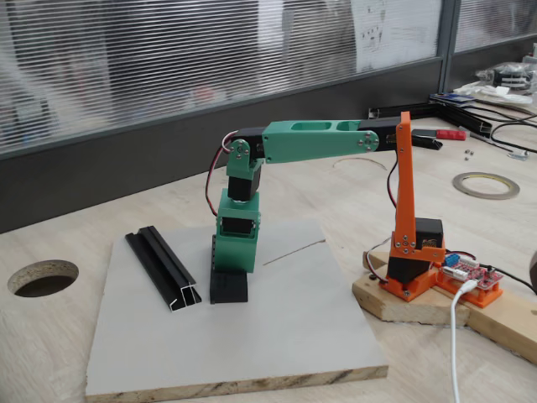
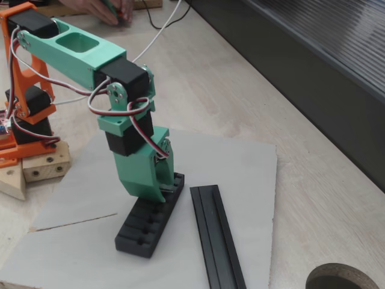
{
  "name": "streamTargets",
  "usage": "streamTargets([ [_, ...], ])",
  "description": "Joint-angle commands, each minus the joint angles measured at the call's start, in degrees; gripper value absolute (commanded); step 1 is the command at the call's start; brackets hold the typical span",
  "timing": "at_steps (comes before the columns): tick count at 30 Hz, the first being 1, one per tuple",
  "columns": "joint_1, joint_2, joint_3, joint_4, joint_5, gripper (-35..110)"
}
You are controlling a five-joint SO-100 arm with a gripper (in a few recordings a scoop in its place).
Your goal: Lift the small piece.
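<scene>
Both fixed views show our gripper lowered onto the black ribbed block; we cannot tell its state. We cannot make out the small piece, which we judge light, stiff, slippery, best pinched across its middle.

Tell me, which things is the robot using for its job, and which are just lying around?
For the job:
- the jaws, lowered onto the black ribbed block
- the grey board under the block

Just lying about:
- the black rail beside the block
- the tape roll
- the red-handled tool
</scene>
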Motion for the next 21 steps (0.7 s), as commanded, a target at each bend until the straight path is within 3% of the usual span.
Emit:
streamTargets([
  [1, 0.53, 1.41, -0.09, -0.09, -0.53, 22],
  [11, 0.53, 1.41, -0.09, -0.09, -0.53, 21],
  [21, 0.53, 1.49, -0.09, 0.53, -0.35, 8],
])
